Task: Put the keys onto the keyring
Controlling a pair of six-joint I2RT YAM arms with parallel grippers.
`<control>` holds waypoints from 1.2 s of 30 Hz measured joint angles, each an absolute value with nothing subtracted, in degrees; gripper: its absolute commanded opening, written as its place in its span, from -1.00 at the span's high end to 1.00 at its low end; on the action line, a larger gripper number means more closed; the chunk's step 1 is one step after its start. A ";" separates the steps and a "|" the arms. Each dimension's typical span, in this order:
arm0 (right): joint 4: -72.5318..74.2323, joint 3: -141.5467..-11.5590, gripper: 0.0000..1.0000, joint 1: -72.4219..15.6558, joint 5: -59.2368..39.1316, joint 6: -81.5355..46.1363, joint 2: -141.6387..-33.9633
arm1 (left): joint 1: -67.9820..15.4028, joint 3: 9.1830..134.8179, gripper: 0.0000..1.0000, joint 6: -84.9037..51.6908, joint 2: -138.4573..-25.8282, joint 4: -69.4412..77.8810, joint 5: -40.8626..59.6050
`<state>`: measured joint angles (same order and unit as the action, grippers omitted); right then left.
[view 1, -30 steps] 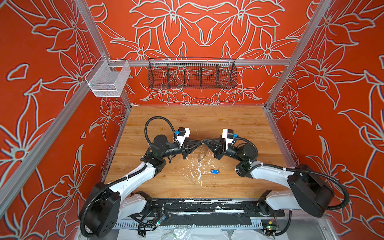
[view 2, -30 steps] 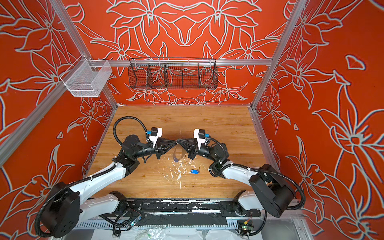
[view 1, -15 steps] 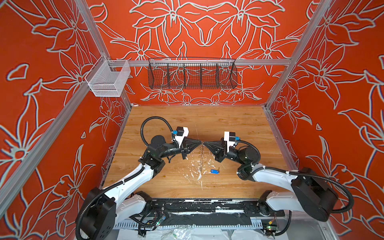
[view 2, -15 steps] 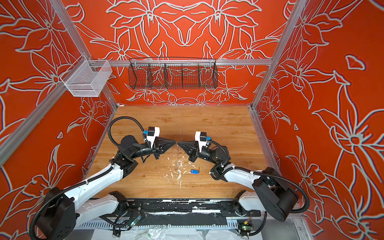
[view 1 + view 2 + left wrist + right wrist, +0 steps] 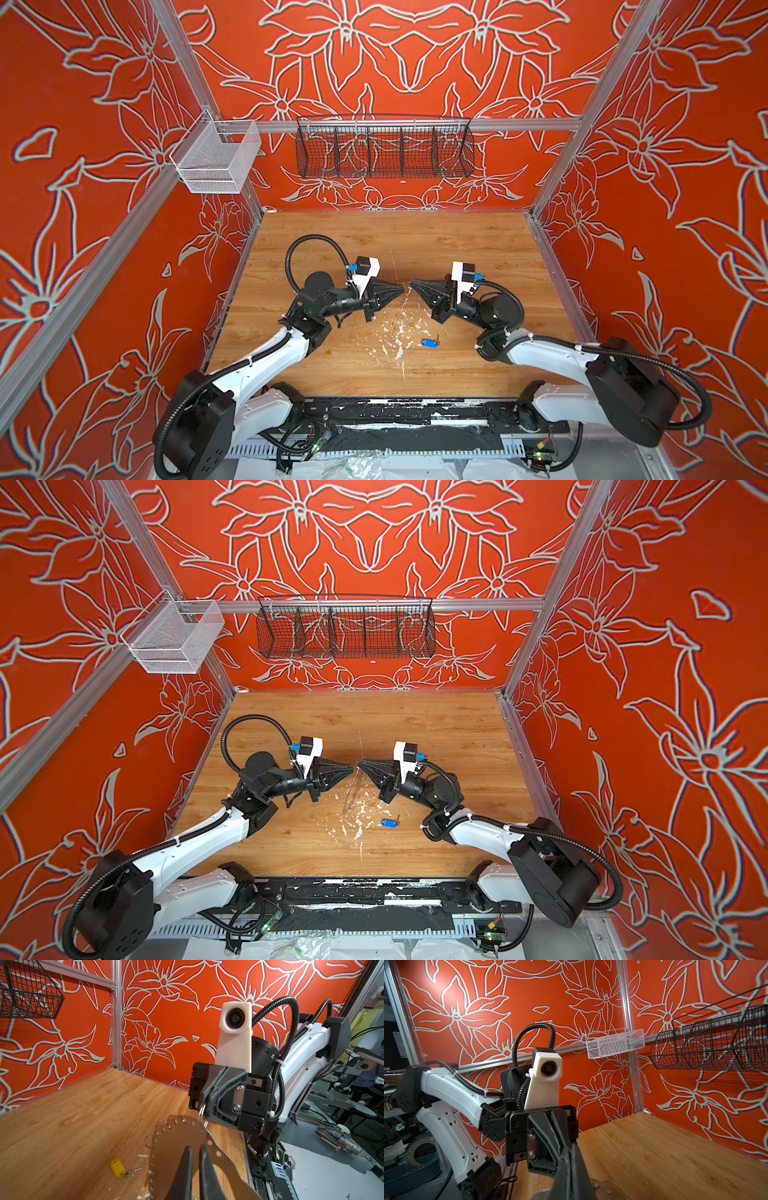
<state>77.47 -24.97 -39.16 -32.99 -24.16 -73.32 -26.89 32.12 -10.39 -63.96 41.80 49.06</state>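
Two keys are in play and neither is on the keyring (image 5: 176, 1136) yet. The yellow-tagged key (image 5: 118, 1166) lies flat on the table (image 5: 72, 1115) in the left wrist view. The blue-tagged key (image 5: 427, 342) lies on the table in both top views, towards the front and well apart from both grippers. One keyring is present, held off the table between the two arms. The left gripper (image 5: 195, 1147) is empty, its jaws narrowed in front of the flat grey plate, and the right gripper (image 5: 204, 1105), closed tight, pinches one wire loop (image 5: 202, 1114) at the plate's edge. Only that one loop shows clearly, so I cannot count how many sit around the rim. I judge the task to be at an early stage: the ring is being readied and both threadings are left to do. With only the right gripper occupied, the left is free to fetch a key.
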 measured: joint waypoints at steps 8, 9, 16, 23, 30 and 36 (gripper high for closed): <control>77.47 -25.02 1.00 -39.53 -33.04 -24.71 -73.38 | -27.22 32.25 0.79 -10.50 -63.99 42.48 49.41; 77.47 -25.02 1.00 -39.59 -33.08 -24.71 -73.38 | -27.27 32.36 0.79 -10.50 -63.99 42.50 49.41; 77.45 -25.10 1.00 -40.77 -33.47 -24.69 -73.38 | -27.44 32.60 0.73 -10.55 -64.07 42.57 49.41; 77.49 -25.52 1.00 -41.10 -33.52 -24.69 -73.78 | -27.55 33.54 0.73 -10.57 -64.47 42.61 49.74; 77.93 -25.65 1.00 -41.12 -33.45 -24.62 -74.19 | -27.70 33.58 1.00 -11.49 -64.73 42.96 50.09; 78.30 -25.65 0.94 -41.12 -33.45 -24.56 -74.19 | -27.70 33.65 1.00 -11.62 -64.79 43.42 50.30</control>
